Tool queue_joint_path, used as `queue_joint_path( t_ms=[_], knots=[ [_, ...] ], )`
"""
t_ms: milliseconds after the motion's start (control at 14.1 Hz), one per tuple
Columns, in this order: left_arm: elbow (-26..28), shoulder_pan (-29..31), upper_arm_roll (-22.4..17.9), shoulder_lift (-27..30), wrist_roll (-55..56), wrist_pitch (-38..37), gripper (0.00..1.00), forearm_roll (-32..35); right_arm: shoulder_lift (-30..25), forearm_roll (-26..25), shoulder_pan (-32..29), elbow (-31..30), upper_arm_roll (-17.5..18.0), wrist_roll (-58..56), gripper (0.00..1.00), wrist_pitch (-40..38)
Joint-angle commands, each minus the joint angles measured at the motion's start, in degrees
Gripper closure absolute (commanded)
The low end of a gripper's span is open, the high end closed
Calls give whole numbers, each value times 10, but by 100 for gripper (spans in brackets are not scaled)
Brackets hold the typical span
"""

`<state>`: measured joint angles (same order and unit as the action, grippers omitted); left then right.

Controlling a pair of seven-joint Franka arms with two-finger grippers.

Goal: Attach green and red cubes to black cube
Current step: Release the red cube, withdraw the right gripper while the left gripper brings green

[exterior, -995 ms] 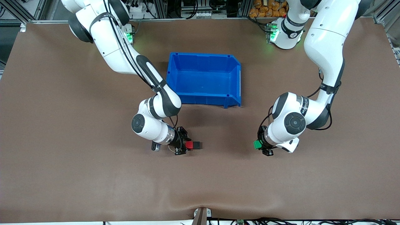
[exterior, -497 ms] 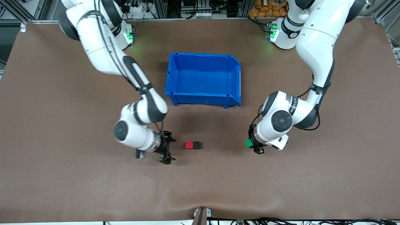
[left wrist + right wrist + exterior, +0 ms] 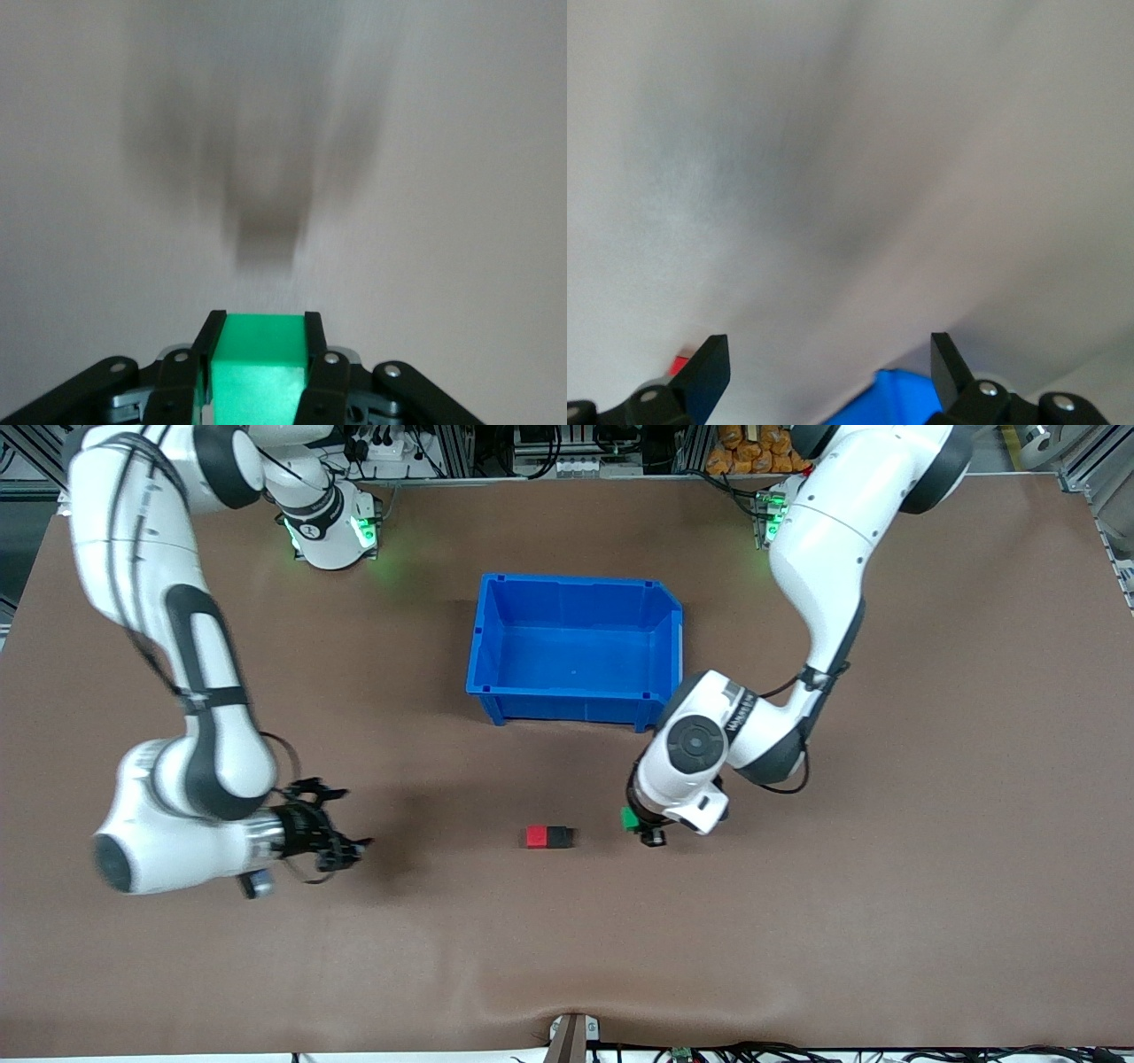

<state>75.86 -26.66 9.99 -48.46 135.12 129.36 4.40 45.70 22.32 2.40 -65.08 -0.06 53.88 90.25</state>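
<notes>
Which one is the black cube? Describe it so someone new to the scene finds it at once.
Start at the blue bin in the middle of the table; nearer to the front camera than it, a tiny two-tone block lies flat on the brown surface. The black cube is the half toward the left arm's end, touching the red cube. It is matte black, lying on the table.

Left arm bent at elbow, wrist low over mid-table; left gripper [image 3: 640, 825] pinched on green cube [image 3: 259, 365], fingers [image 3: 314, 341] flat against its sides. Right arm swung out toward its own end of table; right gripper [image 3: 341, 849] spread wide, holding nothing.
</notes>
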Motion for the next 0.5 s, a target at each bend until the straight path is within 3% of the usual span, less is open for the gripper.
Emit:
queue_joint_path(
  t_ms=[0, 142, 426],
  knots=[
    [-33, -22, -16, -30, 16, 42, 100, -9, -31, -78, -26, 43, 11, -113, 0, -50],
    [-40, -38, -23, -41, 20, 59, 100, -9, -80, -111, -28, 43, 9, -199, 0, -50],
    [-78, -71, -43, -83, 23, 98, 100, -9, -173, -111, -75, 15, 12, -352, 0, -83]
  ],
)
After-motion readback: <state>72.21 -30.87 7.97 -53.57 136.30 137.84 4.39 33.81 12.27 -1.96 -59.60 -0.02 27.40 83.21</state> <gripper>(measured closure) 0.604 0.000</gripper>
